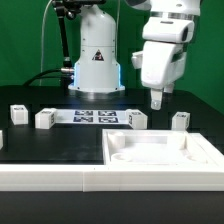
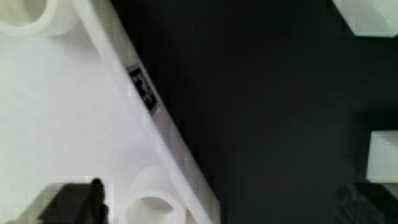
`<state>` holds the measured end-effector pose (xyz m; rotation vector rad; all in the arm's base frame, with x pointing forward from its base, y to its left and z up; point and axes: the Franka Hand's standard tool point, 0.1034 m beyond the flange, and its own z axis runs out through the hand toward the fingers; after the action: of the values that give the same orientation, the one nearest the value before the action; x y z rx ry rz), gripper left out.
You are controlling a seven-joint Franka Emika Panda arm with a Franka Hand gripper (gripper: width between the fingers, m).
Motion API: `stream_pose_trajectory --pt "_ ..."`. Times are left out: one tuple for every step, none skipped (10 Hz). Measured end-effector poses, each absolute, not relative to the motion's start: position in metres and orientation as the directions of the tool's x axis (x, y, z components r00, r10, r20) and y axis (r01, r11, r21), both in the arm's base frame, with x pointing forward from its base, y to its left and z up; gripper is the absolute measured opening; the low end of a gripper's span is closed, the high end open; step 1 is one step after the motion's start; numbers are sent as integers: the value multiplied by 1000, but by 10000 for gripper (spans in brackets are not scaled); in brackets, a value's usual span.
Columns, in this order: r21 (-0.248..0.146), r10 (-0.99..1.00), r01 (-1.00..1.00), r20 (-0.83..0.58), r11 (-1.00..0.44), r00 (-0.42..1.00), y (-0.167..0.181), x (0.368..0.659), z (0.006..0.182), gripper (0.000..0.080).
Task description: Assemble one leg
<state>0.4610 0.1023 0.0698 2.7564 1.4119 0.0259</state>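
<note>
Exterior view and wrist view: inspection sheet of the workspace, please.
Surface: black table, marker board flat on it.
Job's things: leg, leg, leg, leg, all standing loose; white panel in front.
Clutter: nothing seen.
Grippers: gripper above the panel's edge, fingers open, empty.
Cables: dark cable beside robot base.
Surroundings: green backdrop.

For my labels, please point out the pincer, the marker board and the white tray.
pincer point(image 1: 157, 104): exterior view, midway between fingertips.
marker board point(image 1: 97, 116): exterior view, its middle.
white tray point(image 1: 160, 152): exterior view, bare inner floor.
</note>
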Motion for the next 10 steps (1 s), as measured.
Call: stream_pose_trajectory --pt "49 757 756 14 -653 653 103 455 68 649" --pt "45 681 679 25 -732 732 106 451 66 649" --pt "35 570 569 46 -821 820 112 446 64 649" --pt "19 458 458 65 -889 886 117 441 62 649" --pt "-9 312 313 63 -950 948 118 437 59 649" --pt "-19 259 261 63 -965 964 119 438 59 649" --pt "-33 169 172 60 -985 984 121 437 59 649" --pt "-48 63 66 57 -997 996 124 436 59 649" --pt "-71 -64 -58 84 -996 994 135 430 58 649" --pt "-83 -166 -160 67 -984 984 143 423 56 649"
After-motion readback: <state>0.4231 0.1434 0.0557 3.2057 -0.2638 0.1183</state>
